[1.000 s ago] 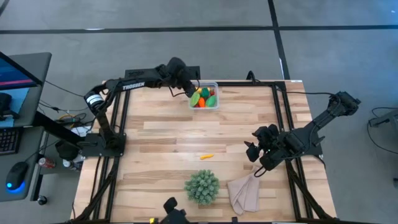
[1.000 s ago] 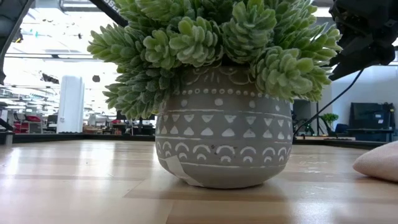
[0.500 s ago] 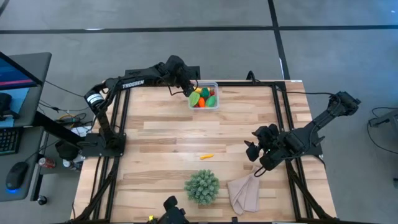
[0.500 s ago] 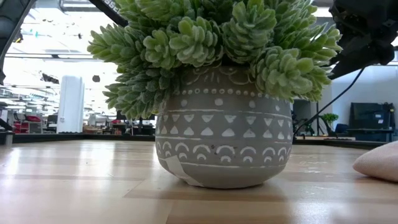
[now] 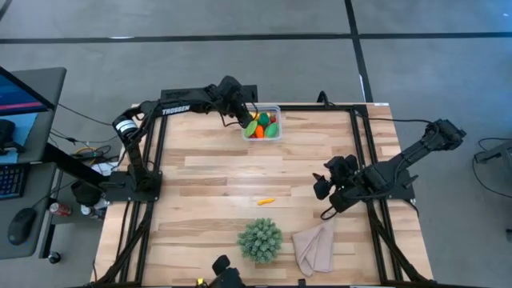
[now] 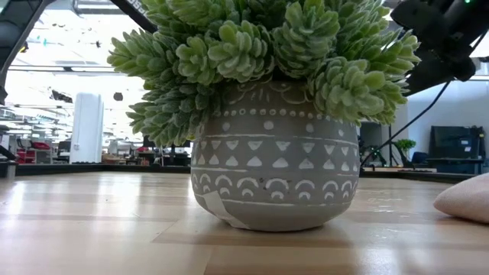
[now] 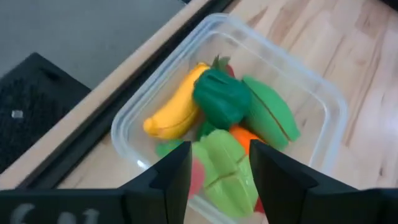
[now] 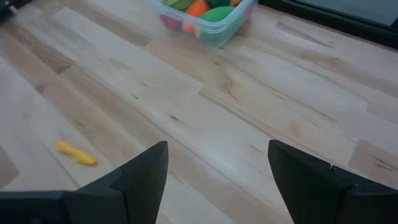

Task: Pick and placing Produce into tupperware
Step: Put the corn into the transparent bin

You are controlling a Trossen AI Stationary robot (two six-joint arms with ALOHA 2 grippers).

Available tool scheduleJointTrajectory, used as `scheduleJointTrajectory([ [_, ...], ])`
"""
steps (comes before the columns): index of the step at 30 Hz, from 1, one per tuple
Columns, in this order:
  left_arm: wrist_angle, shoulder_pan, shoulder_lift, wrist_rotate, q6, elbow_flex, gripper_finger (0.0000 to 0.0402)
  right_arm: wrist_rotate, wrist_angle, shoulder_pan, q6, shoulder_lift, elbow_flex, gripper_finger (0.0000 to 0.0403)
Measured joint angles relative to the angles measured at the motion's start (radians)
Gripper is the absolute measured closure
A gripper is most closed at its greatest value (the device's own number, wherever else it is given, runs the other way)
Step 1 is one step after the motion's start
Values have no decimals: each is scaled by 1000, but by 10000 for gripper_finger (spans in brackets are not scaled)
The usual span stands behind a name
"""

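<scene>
The clear tupperware stands at the table's far edge, holding a yellow banana, a dark green piece, an orange piece and other green pieces. My left gripper hovers open over its left end. In the left wrist view its fingers stand on either side of a light green piece lying in the pile. A small yellow-orange piece lies alone on the table's middle. My right gripper is open to its right, fingers wide apart.
A spiky green plant in a patterned grey pot stands near the near edge, and a beige cloth lies crumpled to its right. Bare wood lies between the plant and the tupperware. A desk with monitor and keyboard stands off the table's left.
My right gripper has moved a little toward the table's far edge. My left gripper has edged slightly toward the tupperware. No produce has visibly shifted.
</scene>
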Motion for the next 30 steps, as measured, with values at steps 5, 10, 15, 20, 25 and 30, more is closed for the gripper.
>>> scheduleJointTrajectory([
  [5,17,0,0,-9,4,1,242,-1,0,2,0,0,0,132],
  [10,16,4,0,12,6,1,241,-2,0,1,0,0,0,132],
  [15,8,6,-6,171,7,1,241,-11,9,2,-5,0,0,132],
  [20,-51,-1,-62,380,33,1,241,-104,115,1,-207,0,0,132],
  [25,-187,-62,-168,397,146,1,241,-186,224,-36,-447,0,0,132],
  [30,-282,-146,-295,327,206,-18,241,-342,313,-129,-656,0,0,132],
])
